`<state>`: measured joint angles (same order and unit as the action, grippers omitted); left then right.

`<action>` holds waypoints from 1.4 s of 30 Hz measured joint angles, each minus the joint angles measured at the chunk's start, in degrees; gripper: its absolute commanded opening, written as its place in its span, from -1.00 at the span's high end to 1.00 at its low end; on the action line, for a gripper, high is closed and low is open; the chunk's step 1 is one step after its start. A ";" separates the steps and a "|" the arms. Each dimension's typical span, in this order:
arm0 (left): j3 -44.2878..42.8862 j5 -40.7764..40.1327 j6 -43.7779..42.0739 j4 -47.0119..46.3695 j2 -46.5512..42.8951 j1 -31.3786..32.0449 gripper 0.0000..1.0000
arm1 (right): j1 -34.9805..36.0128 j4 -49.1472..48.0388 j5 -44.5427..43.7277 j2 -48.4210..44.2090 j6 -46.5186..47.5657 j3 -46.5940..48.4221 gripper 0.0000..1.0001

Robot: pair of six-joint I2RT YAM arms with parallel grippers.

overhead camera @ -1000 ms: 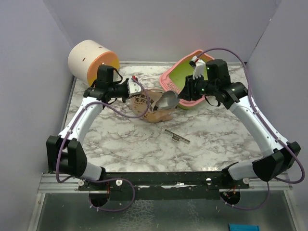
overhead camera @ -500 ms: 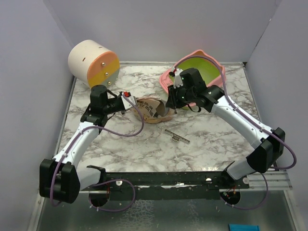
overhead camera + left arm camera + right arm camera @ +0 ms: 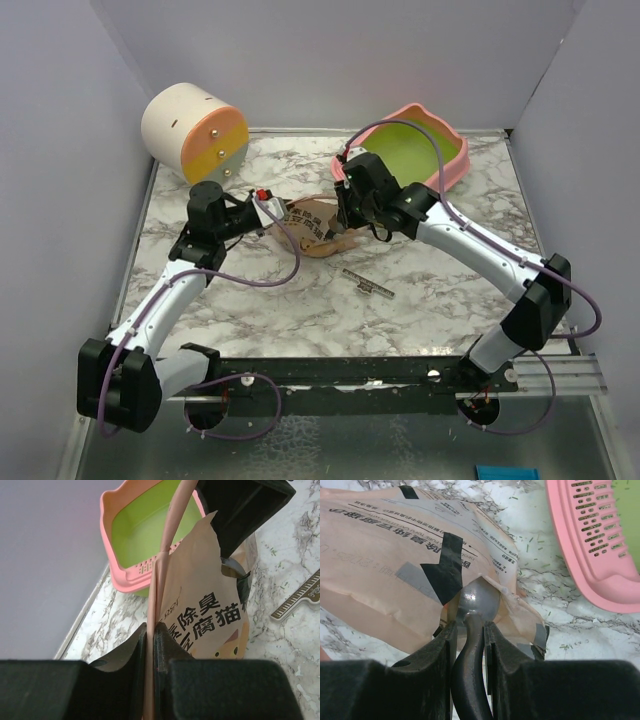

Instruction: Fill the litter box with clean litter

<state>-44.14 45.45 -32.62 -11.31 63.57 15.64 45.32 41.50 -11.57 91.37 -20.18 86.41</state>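
Observation:
The pink litter box [image 3: 452,158] with a lime-green inside lies at the back right; it also shows in the left wrist view [image 3: 142,527] and the right wrist view [image 3: 600,545]. A crinkled peach bag [image 3: 312,225] lies at the table's middle. My left gripper [image 3: 268,209] is shut on the bag's upper edge [image 3: 159,595]. My right gripper [image 3: 346,220] is shut on the dark handle of a grey metal scoop [image 3: 479,600], whose bowl sits in the bag's open mouth [image 3: 520,612]. A few green litter granules [image 3: 538,546] are scattered on the marble. No litter shows in the box.
A cream-and-orange cylinder [image 3: 192,130] lies at the back left. A thin metal clip strip [image 3: 368,283] lies on the marble in front of the bag, also in the left wrist view [image 3: 298,596]. Grey walls close in the back and both sides.
My right arm swung left from the litter box to the bag, bringing the scoop into the bag's mouth. The litter box stayed as it was. My left arm drew back slightly, still holding the bag.

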 measured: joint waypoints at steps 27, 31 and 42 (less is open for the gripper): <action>-15.61 -3.26 7.82 16.00 9.29 2.01 1.00 | -8.63 -13.49 14.58 5.14 -2.73 -5.14 0.98; -12.41 -5.79 8.81 13.70 7.21 3.06 1.00 | -8.76 -16.52 16.81 7.76 -3.23 -5.03 0.98; -8.24 -9.25 9.92 8.68 5.86 3.61 1.00 | -9.35 -23.71 22.10 12.09 -4.68 -5.42 0.98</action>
<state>-52.38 36.21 -22.70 -2.63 69.43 19.25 35.97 17.78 10.52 103.46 -24.86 80.99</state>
